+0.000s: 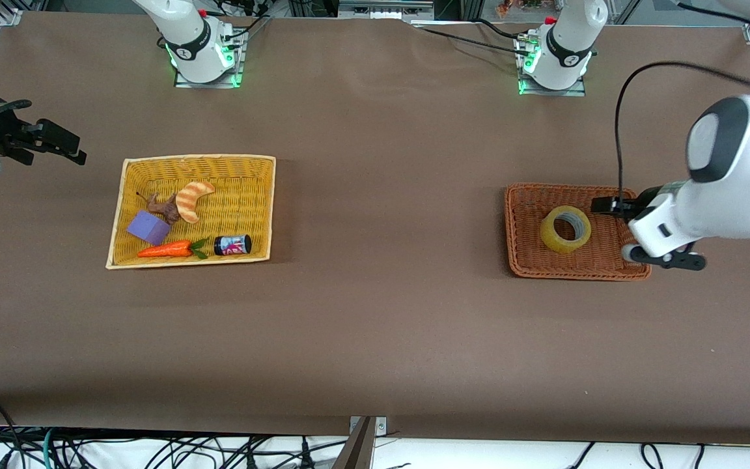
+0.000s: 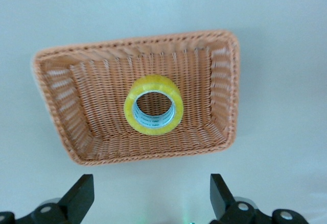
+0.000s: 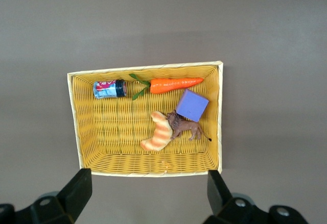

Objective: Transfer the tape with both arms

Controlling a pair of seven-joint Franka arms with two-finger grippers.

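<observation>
Lying in orange basket (image 1: 518,260), tape (image 1: 565,229), both tools spread wide

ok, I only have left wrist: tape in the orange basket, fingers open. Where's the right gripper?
Observer: The right gripper waits open over bare table, beside the yellow basket.
Operator: Anything in that one?
Observer: Croissant toy, purple block, carrot, can.
Operator: Is left centred on the tape?
Observer: No. The left gripper is over the orange basket rim at the left arm's end, beside the tape.
</observation>
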